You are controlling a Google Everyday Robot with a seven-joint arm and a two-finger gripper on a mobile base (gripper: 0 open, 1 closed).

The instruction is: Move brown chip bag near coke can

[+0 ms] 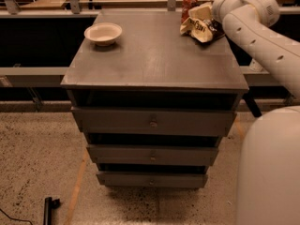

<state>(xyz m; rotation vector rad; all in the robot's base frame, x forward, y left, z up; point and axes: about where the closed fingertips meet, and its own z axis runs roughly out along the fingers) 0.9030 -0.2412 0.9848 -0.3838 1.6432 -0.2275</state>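
The brown chip bag [199, 23] lies crumpled at the table's far right corner, its cream end and dark lettering facing me. The coke can [189, 3] stands upright just behind the bag's left end, touching or almost touching it. My white arm [262, 36] reaches in from the right, with its thick wrist [239, 3] above the bag's right side. My gripper [216, 26] is raised well above the table, mostly hidden by the wrist.
A cream bowl [103, 33] sits at the table's far left. The grey table top [150, 60] has drawers [152, 122] below it. A railing [140, 3] runs behind the table. My white base [269, 172] fills the lower right.
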